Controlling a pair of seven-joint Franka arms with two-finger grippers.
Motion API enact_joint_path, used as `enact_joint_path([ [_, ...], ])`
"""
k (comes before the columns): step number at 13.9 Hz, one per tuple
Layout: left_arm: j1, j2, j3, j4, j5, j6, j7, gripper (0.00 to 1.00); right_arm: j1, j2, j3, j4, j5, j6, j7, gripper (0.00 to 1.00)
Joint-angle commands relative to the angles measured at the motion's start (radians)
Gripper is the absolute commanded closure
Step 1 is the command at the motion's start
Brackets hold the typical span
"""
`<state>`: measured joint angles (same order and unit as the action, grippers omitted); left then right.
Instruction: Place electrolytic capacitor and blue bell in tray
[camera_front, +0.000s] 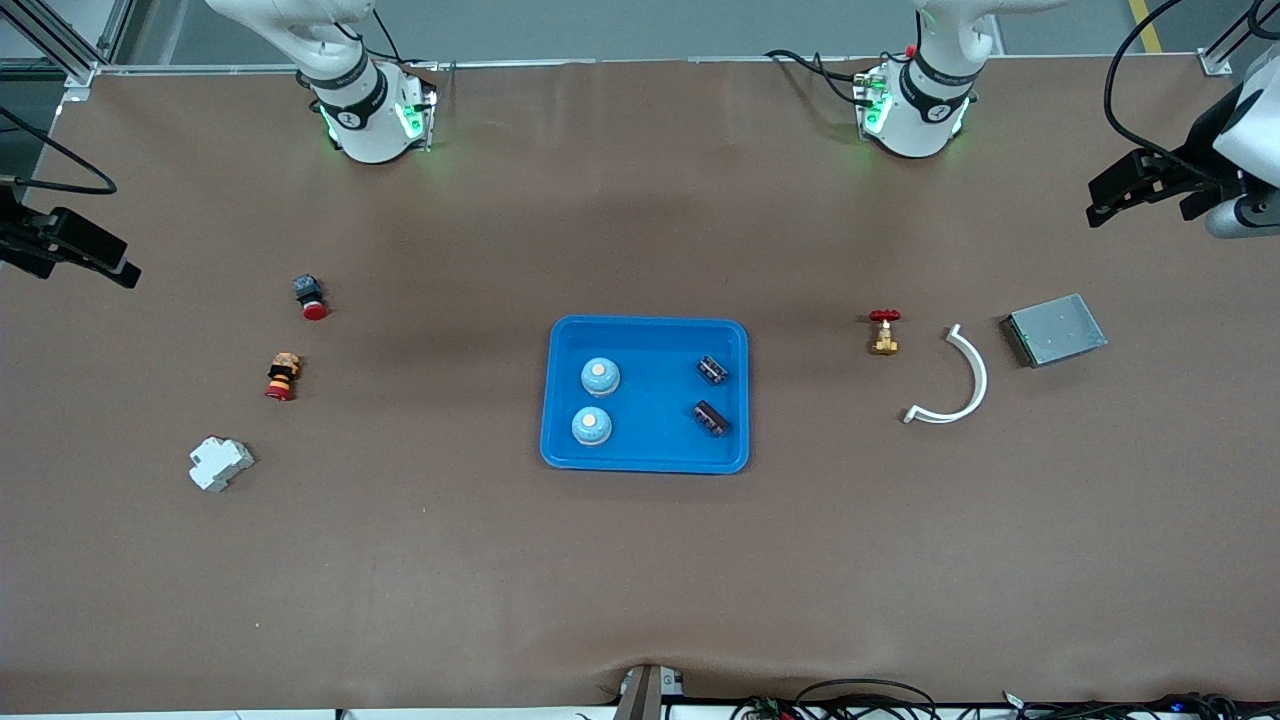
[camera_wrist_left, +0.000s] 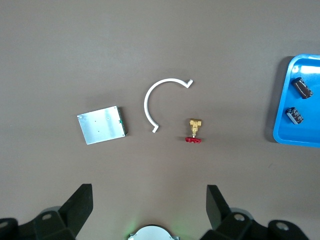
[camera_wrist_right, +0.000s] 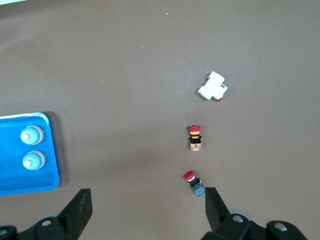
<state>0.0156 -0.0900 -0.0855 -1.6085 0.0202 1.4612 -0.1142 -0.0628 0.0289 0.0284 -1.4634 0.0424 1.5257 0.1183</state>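
Observation:
The blue tray (camera_front: 650, 400) lies at the middle of the table. In it are two blue bells (camera_front: 600, 376) (camera_front: 591, 426) toward the right arm's end and two dark electrolytic capacitors (camera_front: 711, 369) (camera_front: 711, 418) toward the left arm's end. My left gripper (camera_front: 1100, 200) (camera_wrist_left: 148, 190) hangs open and empty over the left arm's end of the table. My right gripper (camera_front: 125, 265) (camera_wrist_right: 147, 192) hangs open and empty over the right arm's end. The left wrist view catches the tray's (camera_wrist_left: 310, 130) capacitor side, the right wrist view the tray's (camera_wrist_right: 10, 150) bell side.
Toward the left arm's end lie a red-handled brass valve (camera_front: 884, 331), a white curved strip (camera_front: 960, 385) and a grey metal box (camera_front: 1055, 329). Toward the right arm's end lie two red push buttons (camera_front: 310, 297) (camera_front: 282, 376) and a white breaker (camera_front: 220, 463).

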Motion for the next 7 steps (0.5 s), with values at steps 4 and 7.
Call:
enact_joint_path([
  [4, 0.001, 0.031, -0.003, 0.065, 0.004, -0.010, 0.008, 0.00, -0.020, -0.030, 0.012, -0.026, 0.010, -0.001, -0.014, 0.00],
  [7, 0.001, 0.035, -0.005, 0.068, 0.003, -0.013, 0.008, 0.00, -0.020, -0.030, 0.012, -0.026, 0.010, -0.001, -0.014, 0.00],
])
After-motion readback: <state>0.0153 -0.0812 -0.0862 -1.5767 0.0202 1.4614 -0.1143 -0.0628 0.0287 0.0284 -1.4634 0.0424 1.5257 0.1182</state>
